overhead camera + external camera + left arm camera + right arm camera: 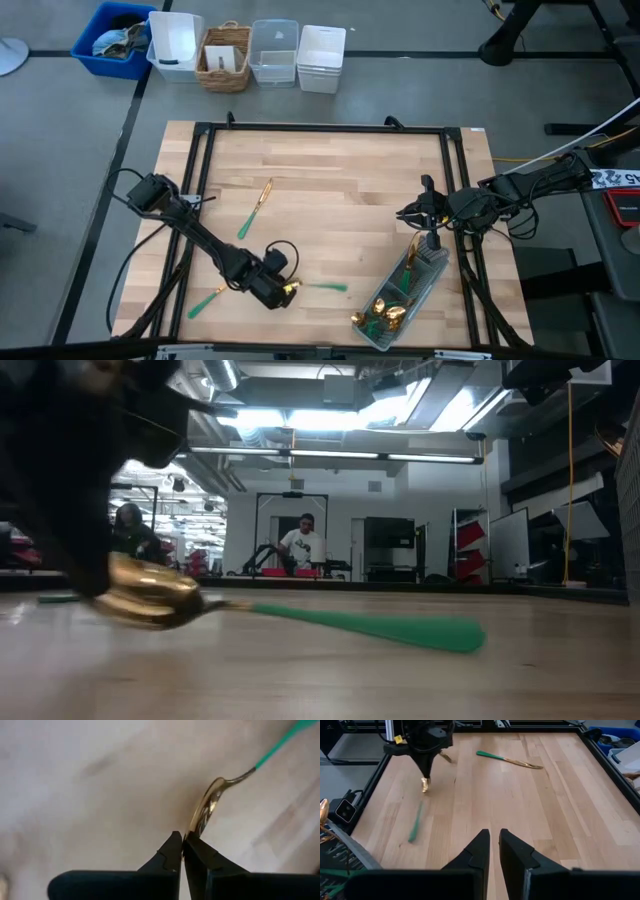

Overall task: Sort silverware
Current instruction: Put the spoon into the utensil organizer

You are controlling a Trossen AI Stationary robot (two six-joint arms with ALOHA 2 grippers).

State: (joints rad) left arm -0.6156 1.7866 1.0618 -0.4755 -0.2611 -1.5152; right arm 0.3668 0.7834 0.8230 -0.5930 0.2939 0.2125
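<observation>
A spoon with a gold bowl and a slim teal handle lies near the table's near edge. My left gripper is shut on its bowl. The low view shows the bowl low at the table and the handle stretching away along the wood. Two more pieces of silverware lie loose: one toward the table's middle left, one just left of my left gripper. A clear tray at the near right holds several gold-headed pieces. My right gripper hangs over the tray's far end, a narrow gap between its fingers and nothing in it. My left gripper pinches the rim of the spoon's gold bowl between its two fingertips. The fingers slant down steeply from the table's left. The bowl stands on edge in the hold and the teal handle points away toward the table's right. Its free end lies on the wood.
A black rail frame borders the table. Beyond the far edge stand a blue bin, white containers and a small basket. Bare wood lies across the table's middle and far half. A person shows far back in the room.
</observation>
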